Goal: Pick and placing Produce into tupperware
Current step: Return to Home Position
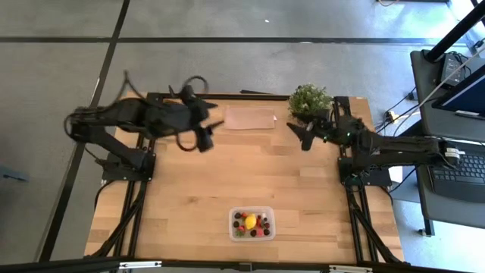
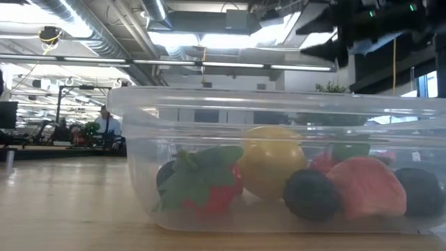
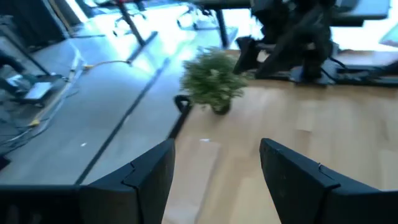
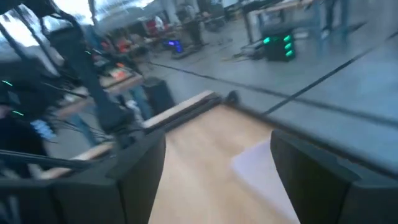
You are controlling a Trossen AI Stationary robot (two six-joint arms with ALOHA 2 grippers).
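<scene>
The clear tupperware tub (image 1: 251, 223) stands on its base near the table's near edge and fills the low view (image 2: 279, 104). The produce lies inside it: a yellow lemon (image 2: 270, 160), a red strawberry-like piece with a green top (image 2: 202, 183), dark berries (image 2: 311, 195) and a pinkish-red piece (image 2: 366, 187). My left gripper (image 1: 208, 134) (image 3: 214, 180) hovers open over the far left part of the table, holding nothing. My right gripper (image 1: 301, 135) (image 4: 217, 168) hovers open over the far right part, beside the potted plant, also holding nothing.
A bushy green potted plant (image 1: 309, 100) (image 3: 212, 78) stands at the far edge, next to the right arm. A flat pinkish sheet (image 1: 250, 118) (image 4: 258, 171) lies on the table between the two grippers. Bare wood (image 1: 250, 174) stretches between grippers and tub.
</scene>
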